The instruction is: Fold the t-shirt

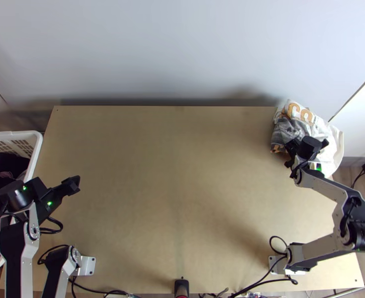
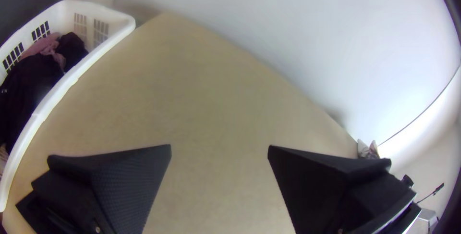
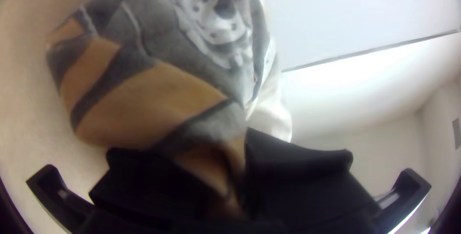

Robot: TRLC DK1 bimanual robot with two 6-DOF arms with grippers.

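The t-shirt (image 1: 302, 124), white with a grey and orange print, lies bunched at the table's far right corner, partly over the edge. My right gripper (image 1: 308, 145) is at its near side; in the right wrist view the right gripper (image 3: 235, 166) is shut on a fold of the t-shirt (image 3: 158, 94), whose orange and grey part runs between the fingers. Over the table's left side is my left gripper (image 1: 74, 185), away from the t-shirt. In the left wrist view the left gripper (image 2: 219, 152) stands open with nothing between its fingers.
A white laundry basket (image 1: 37, 149) with dark and pink clothes stands against the table's left side, close to the left arm. The bare table (image 1: 172, 174) stretches between the arms, with a pale wall (image 1: 182, 54) behind its far edge. Cables (image 1: 262, 283) run along the near edge.
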